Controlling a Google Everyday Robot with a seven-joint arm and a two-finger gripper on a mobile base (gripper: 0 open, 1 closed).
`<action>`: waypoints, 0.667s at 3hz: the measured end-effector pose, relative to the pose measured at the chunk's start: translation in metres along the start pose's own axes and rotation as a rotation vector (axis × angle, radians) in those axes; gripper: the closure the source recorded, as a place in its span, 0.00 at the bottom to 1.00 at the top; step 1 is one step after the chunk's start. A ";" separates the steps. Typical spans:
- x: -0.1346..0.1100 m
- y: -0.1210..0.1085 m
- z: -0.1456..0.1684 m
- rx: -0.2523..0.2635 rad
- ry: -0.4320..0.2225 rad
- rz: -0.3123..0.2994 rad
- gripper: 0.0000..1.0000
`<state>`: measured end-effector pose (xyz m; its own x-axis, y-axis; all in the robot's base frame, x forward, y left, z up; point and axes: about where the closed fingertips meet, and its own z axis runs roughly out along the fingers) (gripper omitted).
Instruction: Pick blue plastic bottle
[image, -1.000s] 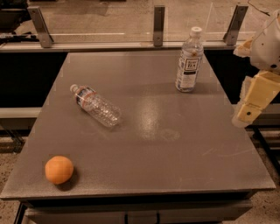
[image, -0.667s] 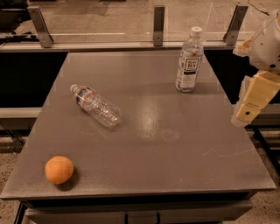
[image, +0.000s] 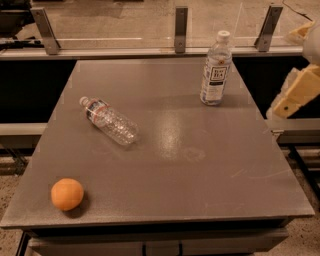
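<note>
My pincer (image: 296, 94) hangs beside the table (image: 175, 170), apart or together I cannot tell, and the blue plastic bottle (image: 216, 70) stands upright to its left, handy for a sideways grasp.

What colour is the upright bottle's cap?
White cap, camera view; pincer at the frame's right edge.

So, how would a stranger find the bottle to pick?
On the grey table, look at the far right corner, near the end effector hanging past the table's right edge. The blue plastic bottle stands upright there with a white cap; the other bottle lies flat with a red-striped label.
</note>
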<state>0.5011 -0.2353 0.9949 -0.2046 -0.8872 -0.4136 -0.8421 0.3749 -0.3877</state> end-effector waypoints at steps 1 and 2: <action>-0.012 -0.048 0.017 0.041 -0.219 0.033 0.00; -0.035 -0.080 0.039 0.050 -0.456 0.065 0.00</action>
<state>0.5945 -0.2241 1.0083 -0.0066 -0.6566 -0.7542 -0.8073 0.4485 -0.3834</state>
